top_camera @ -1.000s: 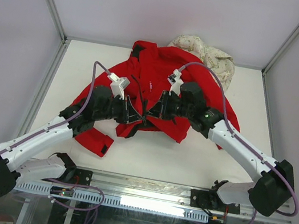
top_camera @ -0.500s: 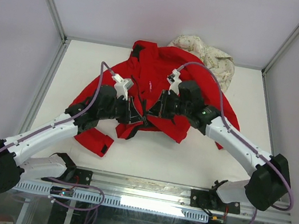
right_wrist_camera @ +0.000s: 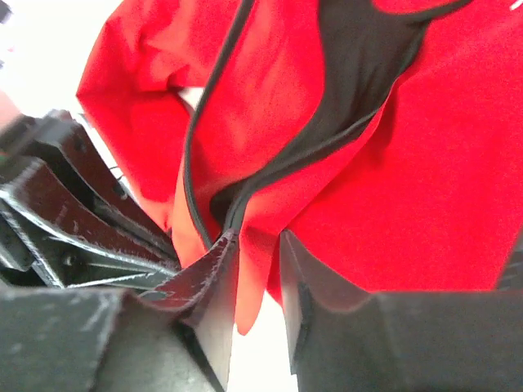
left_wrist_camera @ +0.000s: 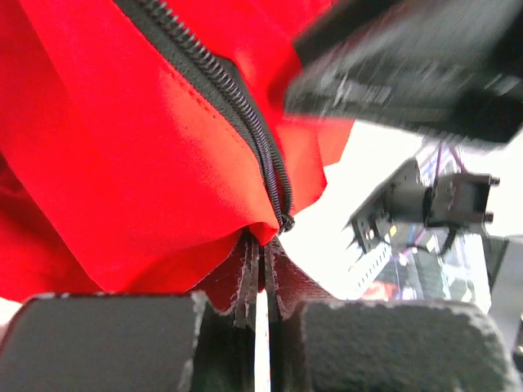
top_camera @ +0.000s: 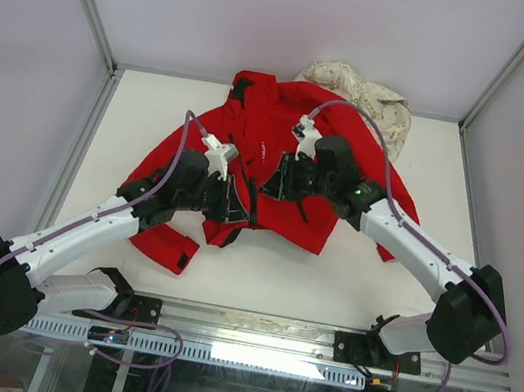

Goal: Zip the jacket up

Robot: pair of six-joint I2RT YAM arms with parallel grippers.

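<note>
The red jacket (top_camera: 285,124) lies spread on the white table, collar to the far side, front open. My left gripper (top_camera: 246,208) is shut on the jacket's bottom hem right at the lower end of the dark zipper (left_wrist_camera: 245,114); its jaws (left_wrist_camera: 263,245) pinch the red fabric (left_wrist_camera: 122,147). My right gripper (top_camera: 270,185) is close beside it, to the right. A fold of the other front edge (right_wrist_camera: 425,163) hangs between its narrowly spaced fingers (right_wrist_camera: 257,245), beside a dark zipper line (right_wrist_camera: 194,139). Where the two zipper ends meet is hidden.
A cream floral garment (top_camera: 366,98) lies bunched at the back right, touching the jacket. A red sleeve with a black cuff tab (top_camera: 180,258) lies near the left arm. The white table (top_camera: 348,282) ends at metal frame posts and a front rail (top_camera: 248,331).
The left gripper has barely moved and the right one has shifted a little towards the far side, with the jacket's lower front edges in them. The right gripper has also opened slightly.
</note>
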